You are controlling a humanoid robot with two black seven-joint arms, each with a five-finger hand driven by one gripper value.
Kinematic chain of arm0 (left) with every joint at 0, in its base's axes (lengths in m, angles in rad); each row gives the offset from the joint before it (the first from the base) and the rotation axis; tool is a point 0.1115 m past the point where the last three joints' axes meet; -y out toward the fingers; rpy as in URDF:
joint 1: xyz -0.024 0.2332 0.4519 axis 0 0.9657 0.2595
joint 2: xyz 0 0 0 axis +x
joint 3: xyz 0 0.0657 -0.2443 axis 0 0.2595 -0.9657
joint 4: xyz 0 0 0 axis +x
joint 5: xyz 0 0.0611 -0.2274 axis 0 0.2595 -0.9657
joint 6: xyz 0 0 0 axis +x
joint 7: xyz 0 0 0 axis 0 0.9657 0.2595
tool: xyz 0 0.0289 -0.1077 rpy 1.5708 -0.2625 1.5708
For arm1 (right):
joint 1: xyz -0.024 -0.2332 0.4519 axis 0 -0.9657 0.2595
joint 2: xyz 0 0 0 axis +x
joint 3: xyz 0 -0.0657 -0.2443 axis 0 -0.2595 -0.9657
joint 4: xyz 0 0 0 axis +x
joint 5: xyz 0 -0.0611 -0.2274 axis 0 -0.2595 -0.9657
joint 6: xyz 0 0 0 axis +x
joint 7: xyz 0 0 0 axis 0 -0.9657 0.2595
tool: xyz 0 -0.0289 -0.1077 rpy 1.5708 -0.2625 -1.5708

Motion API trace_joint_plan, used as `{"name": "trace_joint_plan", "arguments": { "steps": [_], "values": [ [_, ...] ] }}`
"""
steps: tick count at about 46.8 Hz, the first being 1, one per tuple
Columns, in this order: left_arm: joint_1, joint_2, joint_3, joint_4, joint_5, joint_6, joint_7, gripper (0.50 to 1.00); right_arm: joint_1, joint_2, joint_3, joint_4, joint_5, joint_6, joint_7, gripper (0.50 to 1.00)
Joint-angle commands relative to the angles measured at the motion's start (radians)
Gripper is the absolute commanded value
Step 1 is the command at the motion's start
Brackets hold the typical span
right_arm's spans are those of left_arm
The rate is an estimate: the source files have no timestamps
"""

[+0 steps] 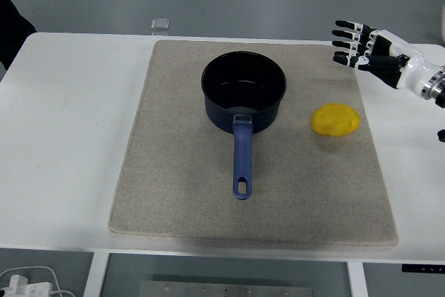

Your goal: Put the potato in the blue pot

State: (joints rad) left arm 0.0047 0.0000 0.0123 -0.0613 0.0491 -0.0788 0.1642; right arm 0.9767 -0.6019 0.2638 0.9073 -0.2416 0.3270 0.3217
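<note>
White table (pixel 69 137), beige mat (pixel 174 199): blue pot (pixel 243 92), handle toward near edge; yellow potato (pixel 336 119) just right. Right hand (pixel 372 52) at far right, fingers spread, empty. Grey floor beyond.

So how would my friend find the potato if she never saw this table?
Look at the beige mat on the white table. Right of the blue pot lies the potato. It is the only yellow, lumpy thing there.

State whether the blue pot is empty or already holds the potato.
Empty. The blue pot shows only its bare dark inside, and the potato lies on the mat to its right, apart from it.
</note>
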Motion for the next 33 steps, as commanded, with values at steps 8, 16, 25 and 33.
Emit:
{"name": "trace_joint_plan", "arguments": {
  "steps": [8, 16, 25, 33],
  "values": [
    [0.000, 0.000, 0.000, 0.000, 0.000, 0.002, 0.000, 0.996, -0.016, -0.044, -0.051, 0.053, -0.136, -0.011, 0.080, 0.928],
    [0.000, 0.000, 0.000, 0.001, 0.000, 0.002, 0.000, 0.996, -0.036, -0.041, -0.060, 0.054, -0.264, -0.062, 0.100, 0.926],
    [0.000, 0.000, 0.000, 0.000, 0.000, 0.002, 0.000, 0.996, -0.053, -0.038, -0.103, 0.054, -0.401, -0.144, 0.111, 0.926],
    [0.000, 0.000, 0.000, 0.001, 0.000, 0.002, 0.000, 0.996, -0.053, -0.044, -0.124, 0.054, -0.421, -0.157, 0.123, 0.928]
  ]
}}
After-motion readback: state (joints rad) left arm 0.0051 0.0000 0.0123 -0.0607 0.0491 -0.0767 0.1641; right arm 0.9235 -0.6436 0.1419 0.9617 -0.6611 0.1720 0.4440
